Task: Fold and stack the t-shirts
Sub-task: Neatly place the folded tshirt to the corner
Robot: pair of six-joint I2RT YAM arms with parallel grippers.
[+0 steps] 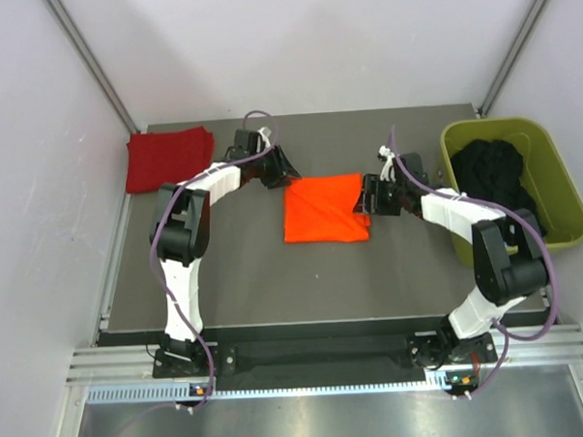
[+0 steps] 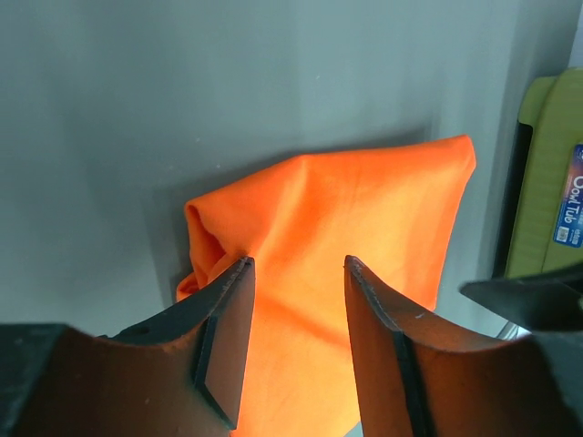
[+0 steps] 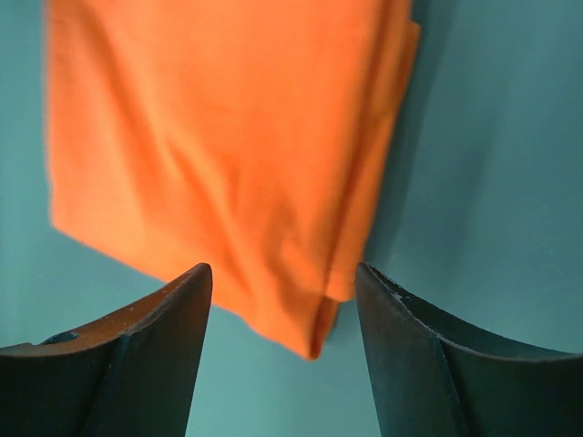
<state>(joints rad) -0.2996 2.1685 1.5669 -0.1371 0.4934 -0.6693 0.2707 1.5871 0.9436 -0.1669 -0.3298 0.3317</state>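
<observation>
The orange t-shirt is lying folded into a rough square near the middle of the worktop. The dark red t-shirt is sitting folded at the far left corner, well apart from it. The left pincer is hovering at the orange shirt's far left corner and the right pincer at its right edge. In both wrist views the jaws are standing apart with nothing clamped between them, the right pair wider than the left.

Stacking looks like the step remaining, and several things are threatening it. In the left wrist view the corner of the cloth is puckering up just beside one fingertip. If fabric is clinging there, a rising arm is likely to be dragging the fold open. In the right wrist view the shirt's edge is showing several layers. A pinch catching only the top one would probably be peeling the fold apart during the carry. Two arms lifting at uneven pace would be letting the middle sag and the square collapse.

The olive tub, with dark cloth in it, is standing close beside the right arm, so a wide elbow swing is risking a knock. The red shirt is lying near the worktop's edge, so a careless drop could be leaving the stack askew or overhanging.
</observation>
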